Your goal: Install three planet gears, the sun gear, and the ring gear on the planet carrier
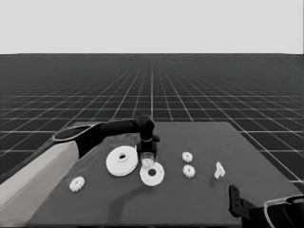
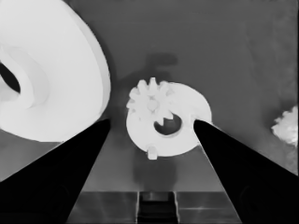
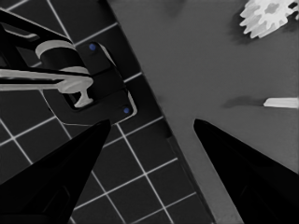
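Observation:
My left gripper (image 1: 147, 159) hangs open just above the planet carrier, the smaller round part (image 1: 153, 175), near the table's middle. In the left wrist view the left gripper (image 2: 152, 122) straddles the smaller round part (image 2: 180, 140), fingers apart on either side. One planet gear (image 2: 150, 100) sits on that part's rim beside the wide hole, free of the fingers. A small peg (image 2: 152, 152) sticks up on the opposite rim. The ring gear, the larger round part (image 1: 122, 160), lies right beside it on the left. My right gripper (image 1: 236, 199) waits open at the lower right corner.
Two loose gears (image 1: 187, 156) (image 1: 189, 170) lie right of the smaller round part, and another gear (image 1: 77, 184) lies at the front left. A thin white piece (image 1: 219, 170) stands farther right. The right wrist view shows a gear (image 3: 268, 14), the thin white piece (image 3: 280, 101) and dark machinery (image 3: 84, 79) past the table's edge.

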Controlling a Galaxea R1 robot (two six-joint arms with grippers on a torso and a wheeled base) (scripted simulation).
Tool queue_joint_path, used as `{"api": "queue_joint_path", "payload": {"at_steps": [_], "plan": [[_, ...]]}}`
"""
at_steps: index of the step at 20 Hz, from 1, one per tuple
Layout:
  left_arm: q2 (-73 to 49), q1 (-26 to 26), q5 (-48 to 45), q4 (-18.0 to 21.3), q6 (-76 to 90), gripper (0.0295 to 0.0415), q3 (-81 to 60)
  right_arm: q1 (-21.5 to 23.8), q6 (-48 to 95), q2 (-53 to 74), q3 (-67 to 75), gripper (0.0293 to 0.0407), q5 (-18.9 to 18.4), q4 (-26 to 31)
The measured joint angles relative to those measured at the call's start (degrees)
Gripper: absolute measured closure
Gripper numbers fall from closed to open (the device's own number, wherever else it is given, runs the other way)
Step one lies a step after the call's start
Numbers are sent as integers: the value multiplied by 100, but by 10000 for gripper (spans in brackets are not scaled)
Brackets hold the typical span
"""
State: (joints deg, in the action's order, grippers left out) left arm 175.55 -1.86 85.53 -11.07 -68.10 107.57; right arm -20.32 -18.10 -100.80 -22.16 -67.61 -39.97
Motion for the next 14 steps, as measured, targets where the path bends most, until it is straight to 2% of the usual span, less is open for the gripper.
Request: {"api": "queue_joint_path", "payload": {"at_steps": [3,8,9,10,11,12,14], "plan": [[-30,253,91,222,-63,326,-112,0,0,0,0,315,0,0],[-33,303,110,277,-69,326,-123,0,0,0,0,315,0,0],[-1622,229,212,137,-1040,326,-2767,0,0,0,0,315,0,0],[-3614,158,165,92,-743,326,-4371,0,0,0,0,315,0,0],[-4751,118,12,95,74,326,-4634,0,0,0,0,315,0,0],[-5338,99,-119,128,744,326,-4526,0,0,0,0,315,0,0],[-5765,84,-253,193,1450,326,-4261,0,0,0,0,315,0,0]]}}
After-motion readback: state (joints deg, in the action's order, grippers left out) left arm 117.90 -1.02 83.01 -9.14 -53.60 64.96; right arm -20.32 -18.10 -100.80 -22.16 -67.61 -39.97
